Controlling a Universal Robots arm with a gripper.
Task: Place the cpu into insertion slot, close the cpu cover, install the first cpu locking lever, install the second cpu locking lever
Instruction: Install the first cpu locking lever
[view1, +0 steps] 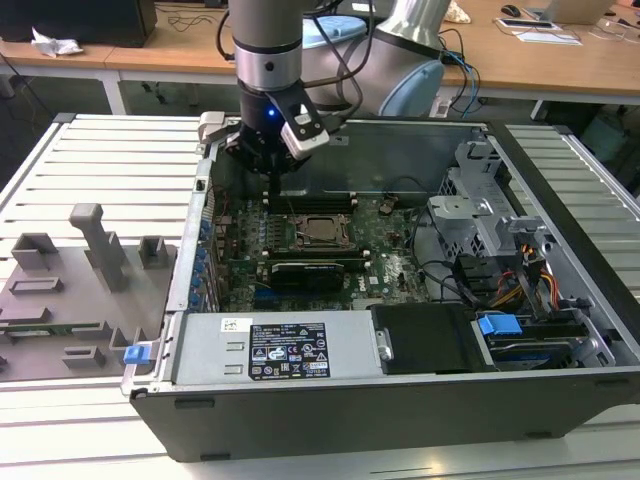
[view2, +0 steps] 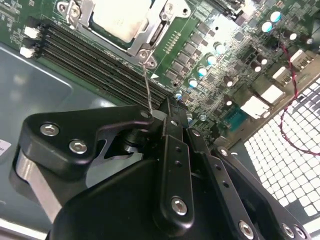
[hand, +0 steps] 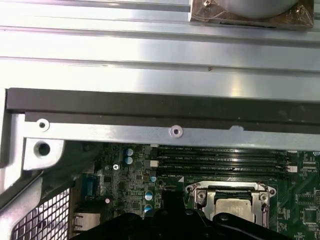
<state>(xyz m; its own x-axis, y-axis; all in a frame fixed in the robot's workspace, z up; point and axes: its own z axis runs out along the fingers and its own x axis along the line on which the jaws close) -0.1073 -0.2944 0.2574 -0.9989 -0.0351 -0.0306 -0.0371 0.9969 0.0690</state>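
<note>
The gripper is seen with its black fingers drawn together, and the thin wire of a locking lever runs from the socket corner up to their tip; whether the wire is actually pinched cannot be told. In the exterior view the gripper is held low inside the open computer case, just beside the insertion slot on the exterior view's left. The cpu is seated in that slot, its dull silver top framed by the cpu cover, which lies flat over it. Between the socket and the case wall the long black memory slots are laid in parallel rows, and the lever wire crosses above them; a cluster of round capacitors is found close to the fingers on the green board. A red and black twisted wire and a perforated grille are shown in the second wrist view; in the first wrist view the cpu and the cover are partly hidden by the gripper body, and the case's metal edge is seen beyond the memory slots. The labelled power supply, a long black card, the drive cage and grey fixtures on the slatted table are given by the exterior view.
</note>
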